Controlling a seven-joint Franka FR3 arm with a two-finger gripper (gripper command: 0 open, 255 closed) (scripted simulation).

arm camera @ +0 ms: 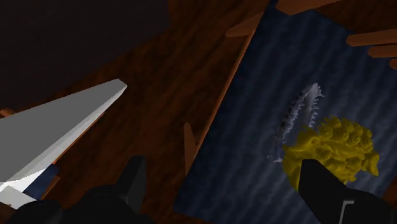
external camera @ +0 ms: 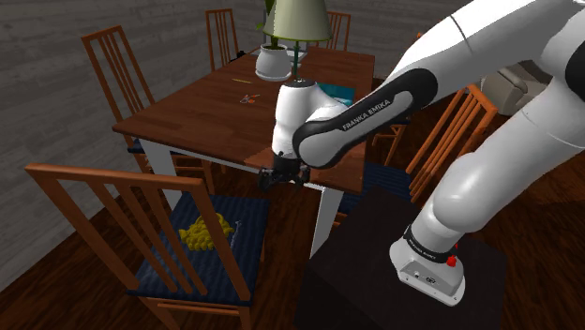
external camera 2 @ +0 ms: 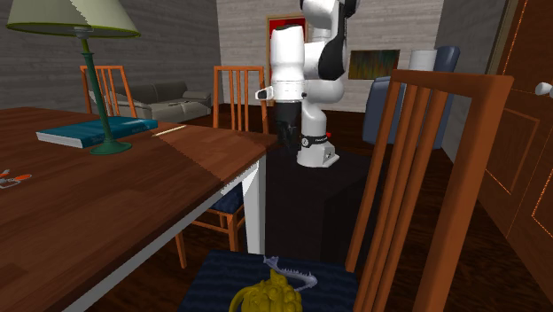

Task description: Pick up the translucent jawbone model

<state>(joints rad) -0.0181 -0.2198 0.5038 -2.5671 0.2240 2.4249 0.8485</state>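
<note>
Currently jaws apart, higher than chair seat (arm camera: pixel 267 70) but off to its side; jawbone model (arm camera: pixel 298 118) lies mid-seat, just beside yellow lump (arm camera: pixel 334 149), crowding grasp.

The near chair (external camera 2: pixel 465 177) carries a dark blue cushion (external camera 2: pixel 221 273). On that cushion lies the pale, translucent jawbone model (external camera 2: pixel 290 269). A lumpy yellow thing (external camera 2: pixel 266 297) sits just beside it, perhaps touching, though I cannot be sure. Beyond the chair my white arm (external camera 2: pixel 288 62) rises from its black stand (external camera 2: pixel 301 204), with my gripper (external camera 2: pixel 288 128) hanging down. Beside the chair stands the wooden table (external camera 2: pixel 106 204), bearing a lamp (external camera 2: pixel 71 16) and a blue book (external camera 2: pixel 75 135).
</note>
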